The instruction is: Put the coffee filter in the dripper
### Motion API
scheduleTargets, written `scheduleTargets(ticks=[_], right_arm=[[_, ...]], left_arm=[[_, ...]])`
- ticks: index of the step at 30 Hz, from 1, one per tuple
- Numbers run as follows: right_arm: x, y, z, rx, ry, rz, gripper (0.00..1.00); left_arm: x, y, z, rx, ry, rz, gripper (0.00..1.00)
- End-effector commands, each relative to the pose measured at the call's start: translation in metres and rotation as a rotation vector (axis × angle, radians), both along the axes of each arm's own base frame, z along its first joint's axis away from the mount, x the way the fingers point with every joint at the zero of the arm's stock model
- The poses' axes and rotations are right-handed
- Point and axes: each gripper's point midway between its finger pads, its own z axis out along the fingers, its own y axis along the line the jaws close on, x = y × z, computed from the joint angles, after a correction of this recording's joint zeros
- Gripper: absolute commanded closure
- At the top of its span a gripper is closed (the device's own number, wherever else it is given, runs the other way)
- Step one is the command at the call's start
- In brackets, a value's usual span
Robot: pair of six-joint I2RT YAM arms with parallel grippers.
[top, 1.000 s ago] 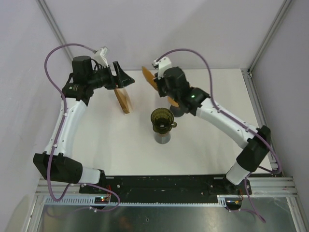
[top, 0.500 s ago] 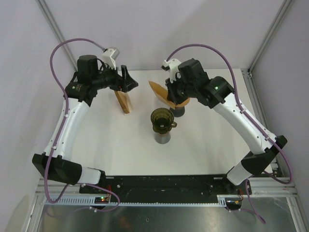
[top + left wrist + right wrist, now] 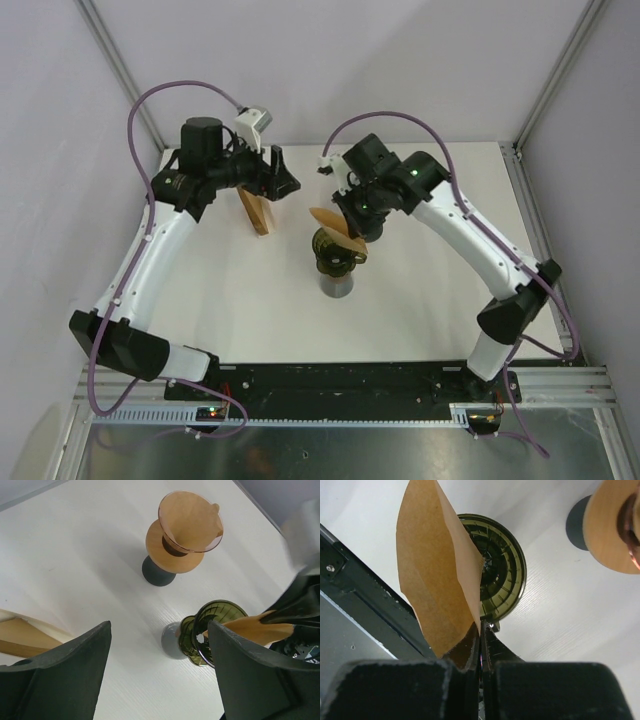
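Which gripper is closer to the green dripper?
Right. The right gripper is just above the green dripper with the coffee filter; the left gripper stands off to its left.

No readable text, labels or numbers.

The left arm (image 3: 150,250) rises from its base and bends right at the elbow, the left gripper (image 3: 282,180) with jaws spread wide. The right arm (image 3: 470,240) arches inward, the right gripper (image 3: 480,630) pointing down, pinched on the filter (image 3: 435,575).
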Motion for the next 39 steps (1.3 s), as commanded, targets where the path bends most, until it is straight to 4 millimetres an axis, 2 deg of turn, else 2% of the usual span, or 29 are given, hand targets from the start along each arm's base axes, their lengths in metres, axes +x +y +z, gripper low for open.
scheduleTargets(ticks=[1,7,13,22,24,29,37,39], right_arm=[[-0.003,0.01,-0.007,-0.025,0.033,0.06,1.0],[0.004,0.017,-0.023,-0.052,0.064,0.071,1.0],[0.01,0.02,-0.036,-0.073,0.082,0.069,1.0],[0.023,0.019,-0.029,-0.072,0.025,0.029,1.0],[0.025,0.018,-0.028,-0.071,0.015,0.022,1.0],[0.029,0.014,-0.031,-0.091,-0.002,-0.006,1.0],[0.035,0.013,-0.027,-0.084,-0.032,-0.025,1.0],[0.036,0.012,-0.026,-0.081,-0.04,-0.03,0.94]], left_arm=[[-0.007,-0.007,-0.004,0.018,-0.019,-0.047,0.18],[-0.013,-0.019,-0.021,0.028,0.026,-0.085,0.19],[-0.016,-0.029,-0.038,0.044,0.068,-0.112,0.29],[-0.024,-0.047,-0.06,0.085,0.098,-0.17,0.37],[-0.026,-0.052,-0.066,0.098,0.104,-0.185,0.42],[-0.028,-0.053,-0.071,0.117,0.101,-0.188,0.64],[-0.039,-0.06,-0.08,0.135,0.103,-0.234,0.83],[-0.039,-0.061,-0.082,0.142,0.106,-0.236,0.88]])
